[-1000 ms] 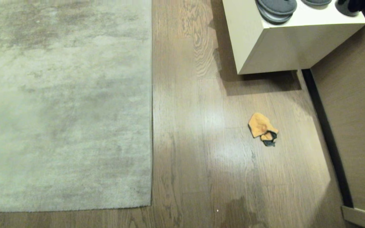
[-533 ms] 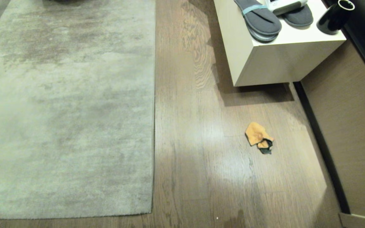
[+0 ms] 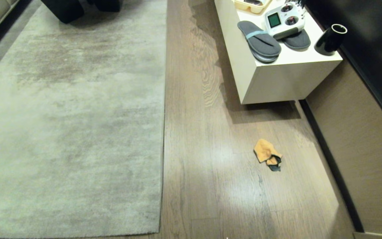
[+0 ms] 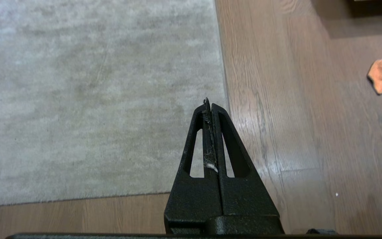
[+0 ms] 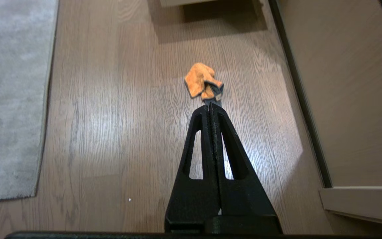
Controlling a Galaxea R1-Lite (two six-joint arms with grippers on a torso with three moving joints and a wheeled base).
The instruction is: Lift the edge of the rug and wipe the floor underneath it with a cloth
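rug edge (image 3: 162, 132) lay flat on the floor (image 3: 211, 186), running straight away from you down the middle of the head view, its near corner low in that view. nothing lifted yet, nothing wiped.

what changed: the whole head view shifted over the last second. more of the far room came in, and the cabinet top that was mostly cut off became more visible. that was the camera tilting up, not things moving. the cloth (image 3: 267, 155) didn't move on the floor; it sat crumpled on bare planks, well to the right of the rug edge and between it and the baseboard. so you were still sizing up the scene, no task step begun.

left gripper (image 4: 210, 104) hung above the rug's right border near the corner, fingers pressed together, holding nothing, a bit of lint stuck between them. right gripper (image 5: 211, 105) hung above the floor, lined up with the cloth, fingers together, empty. both need to open before any grasp.

around: white cabinet (image 3: 277, 83) beyond the cloth, carrying slippers (image 3: 259, 41), a remote controller (image 3: 282, 20) and a dark cup (image 3: 330, 39). dark furniture feet (image 3: 65, 10) stood on the rug's far end. none of it blocked the cloth or the near corner.
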